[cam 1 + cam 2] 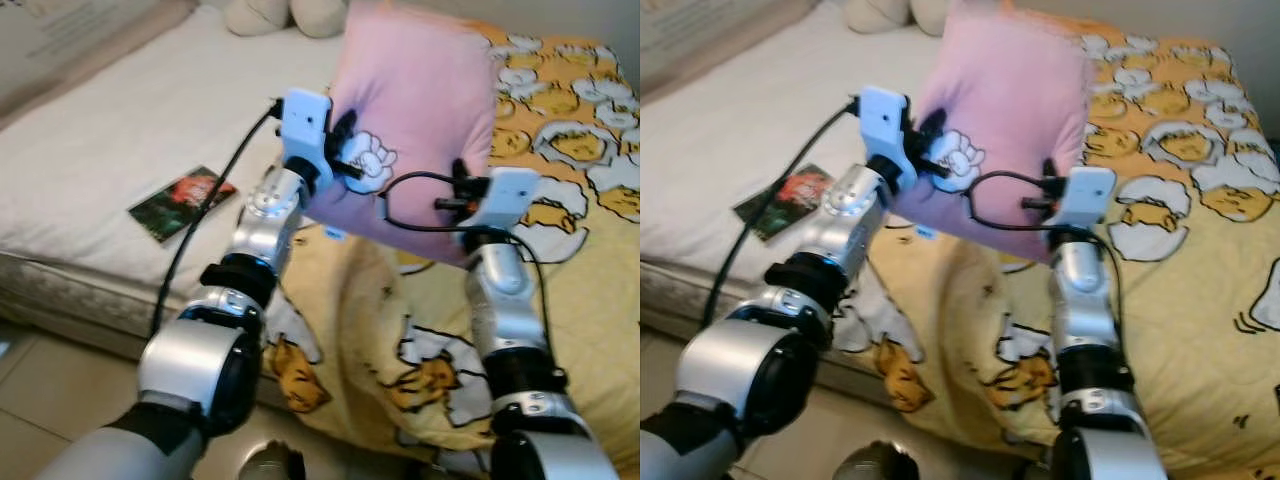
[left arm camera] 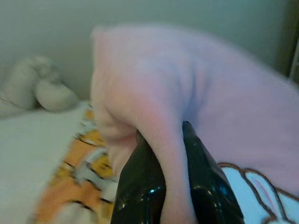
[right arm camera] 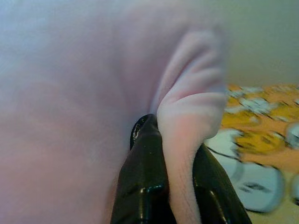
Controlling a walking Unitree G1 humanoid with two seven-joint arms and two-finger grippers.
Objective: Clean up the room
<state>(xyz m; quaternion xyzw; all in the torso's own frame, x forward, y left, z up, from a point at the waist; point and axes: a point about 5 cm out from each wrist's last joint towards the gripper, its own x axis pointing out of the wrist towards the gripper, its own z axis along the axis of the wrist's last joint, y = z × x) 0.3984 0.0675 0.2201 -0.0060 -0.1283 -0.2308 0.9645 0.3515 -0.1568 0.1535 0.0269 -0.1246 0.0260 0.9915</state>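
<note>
Pink and soft, one pillow (image 1: 415,115) hangs in the air above the bed (image 1: 130,130), held up between both arms. The left gripper (image 2: 174,140) is pinched down on a fold of the pillow's fabric at its left edge, its two black fingers (image 2: 140,186) nearly together with only the cloth between them. The right gripper (image 3: 175,135) grips the pillow's lower right edge the same way, a roll of pink fabric squeezed tight between its fingers (image 3: 142,177). A white cartoon figure (image 1: 372,160) is printed on the pillow's face, just beside the left gripper.

Below the pillow lies one yellow blanket (image 1: 560,150) printed with yellow cartoon egg characters and white eggshells, spread over the right part of the bed and hanging crumpled over its near edge. The left part of the bed shows a bare white mattress, where one dark booklet (image 1: 182,202) with a red picture lies flat, well apart from the pillow. At the head of the bed rests one cream plush toy (image 1: 285,14), partly cut off by the frame edge.
</note>
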